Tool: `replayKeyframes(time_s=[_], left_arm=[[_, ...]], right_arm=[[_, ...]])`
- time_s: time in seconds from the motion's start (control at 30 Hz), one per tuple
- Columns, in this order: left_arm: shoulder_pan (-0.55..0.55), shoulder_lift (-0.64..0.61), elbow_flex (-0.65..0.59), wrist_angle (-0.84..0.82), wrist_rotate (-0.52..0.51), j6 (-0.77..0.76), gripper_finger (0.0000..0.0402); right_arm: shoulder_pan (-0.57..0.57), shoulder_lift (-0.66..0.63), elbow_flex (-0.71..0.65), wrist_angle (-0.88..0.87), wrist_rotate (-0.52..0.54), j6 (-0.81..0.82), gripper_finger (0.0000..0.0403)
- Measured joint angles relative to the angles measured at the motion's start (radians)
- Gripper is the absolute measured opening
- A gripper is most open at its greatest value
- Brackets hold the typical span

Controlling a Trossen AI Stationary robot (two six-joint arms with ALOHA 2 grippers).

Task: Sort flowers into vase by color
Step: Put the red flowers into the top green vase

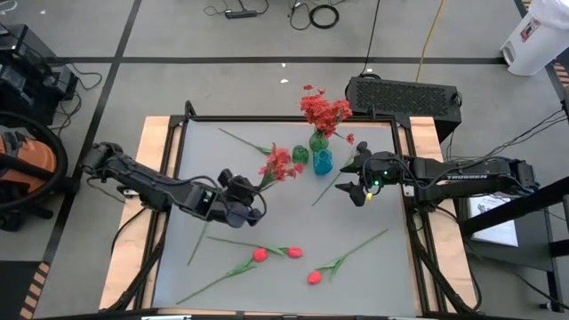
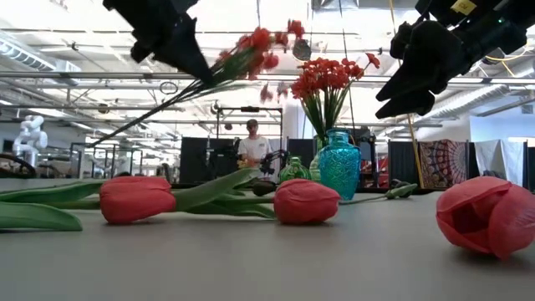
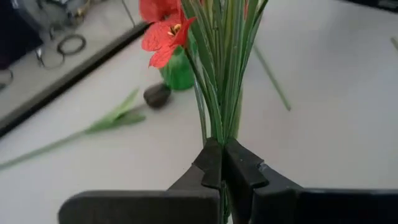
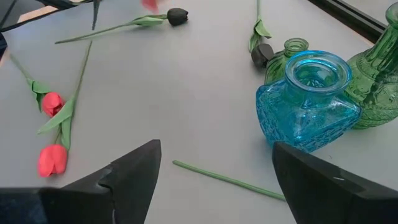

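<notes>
My left gripper (image 1: 251, 200) hangs over the table's middle left, shut on a red clustered flower (image 1: 279, 165) with a long green stem. In the low view the same flower (image 2: 261, 43) slants up past that gripper (image 2: 185, 52). Near the vases my right gripper (image 1: 358, 188) waits open, holding nothing. By the far edge stand a blue vase (image 4: 308, 99), a small green vase (image 4: 290, 52) and a tall green vase (image 1: 318, 140) holding red flowers (image 1: 324, 110). Three pinkish-red tulips (image 1: 260, 254) (image 1: 293, 252) (image 1: 314, 277) and dark buds (image 4: 177, 17) (image 4: 262, 55) lie flat on the table. My left gripper pinches the red flower's bundle of thin green stems (image 3: 219, 127) between its two fingers, below the blossoms. The fingers come from the table's left, slanting down, and lie across the stem. The flower is lifted clear and tilted, blossoms higher, with the long bare stem (image 2: 142, 117) trailing downward.
A loose green stem (image 4: 230, 179) lies on the table just in front of my right gripper. A raised frame (image 1: 267, 119) runs round the grey table. In the room beyond the far edge, a person (image 2: 251, 150) stands.
</notes>
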Motion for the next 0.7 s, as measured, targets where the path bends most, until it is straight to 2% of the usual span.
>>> replayKeyframes(time_s=[0.4, 0.7], left_arm=[[-0.002, 0.0, 0.0, 0.288, -0.121, 0.31, 0.0007], [-0.002, 0.0, 0.0, 0.459, -0.182, 0.463, 0.0007]], right_arm=[[0.0, 0.0, 0.0, 0.0, 0.0, 0.0, 0.0299], [0.0, 0.0, 0.0, 0.0, 0.0, 0.0, 0.0299]])
